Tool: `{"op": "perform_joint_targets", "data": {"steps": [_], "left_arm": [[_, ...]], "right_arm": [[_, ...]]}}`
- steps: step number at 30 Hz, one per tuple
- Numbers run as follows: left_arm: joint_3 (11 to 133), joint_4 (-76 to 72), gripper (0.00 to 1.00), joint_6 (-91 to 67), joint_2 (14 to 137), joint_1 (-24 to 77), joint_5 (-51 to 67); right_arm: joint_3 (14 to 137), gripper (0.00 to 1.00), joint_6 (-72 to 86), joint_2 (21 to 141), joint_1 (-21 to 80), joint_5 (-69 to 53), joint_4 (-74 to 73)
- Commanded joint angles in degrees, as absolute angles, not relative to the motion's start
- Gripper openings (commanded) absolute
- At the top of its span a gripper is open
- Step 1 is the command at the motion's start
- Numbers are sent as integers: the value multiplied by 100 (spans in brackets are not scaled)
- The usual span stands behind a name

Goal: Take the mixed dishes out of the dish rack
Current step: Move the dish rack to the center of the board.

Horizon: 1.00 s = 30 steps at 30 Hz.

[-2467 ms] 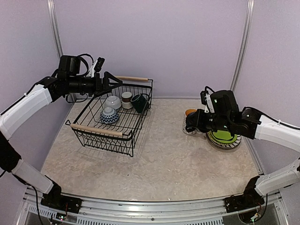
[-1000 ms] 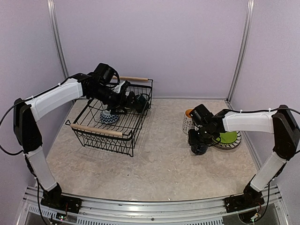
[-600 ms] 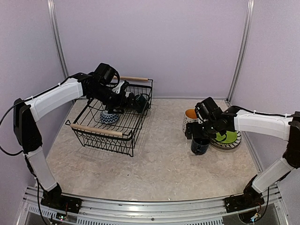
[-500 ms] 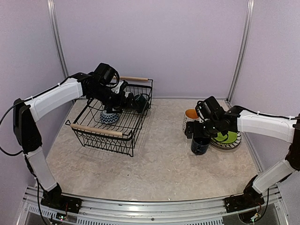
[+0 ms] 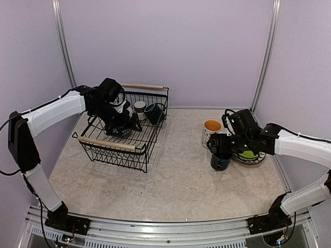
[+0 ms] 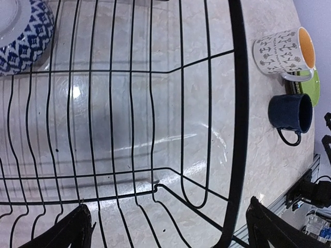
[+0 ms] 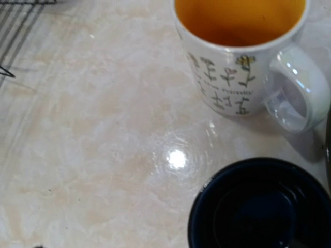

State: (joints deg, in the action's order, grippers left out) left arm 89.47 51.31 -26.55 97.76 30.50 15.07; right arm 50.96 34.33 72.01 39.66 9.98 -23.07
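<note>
Since the left gripper [image 6: 170, 219] sits spread wide and empty above the dish rack [image 6: 238, 103] at far left, I'd go for the blue-patterned bowl [image 6: 20, 31] at the edge of its view. It's likely glazed ceramic, so stiff, slick and chippable; pinch across the rim, one finger inside. The right gripper [image 5: 220, 144] hangs over the dark mug [image 7: 261, 206], which stands free beside the patterned mug [image 7: 232, 62] at right; it holds nothing, and its jaws are fully open.

A lab test cell; blank lilac walls [image 5: 165, 46], metal corner posts [image 5: 266, 51], marble-look tabletop [image 5: 176, 181].
</note>
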Motion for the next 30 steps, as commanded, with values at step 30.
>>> {"op": "perform_joint_targets", "data": {"steps": [30], "left_arm": [[6565, 6015, 99, -4542, 7735, 3891, 1376]], "right_arm": [[4621, 100, 3617, 6990, 4094, 720, -1634]]}}
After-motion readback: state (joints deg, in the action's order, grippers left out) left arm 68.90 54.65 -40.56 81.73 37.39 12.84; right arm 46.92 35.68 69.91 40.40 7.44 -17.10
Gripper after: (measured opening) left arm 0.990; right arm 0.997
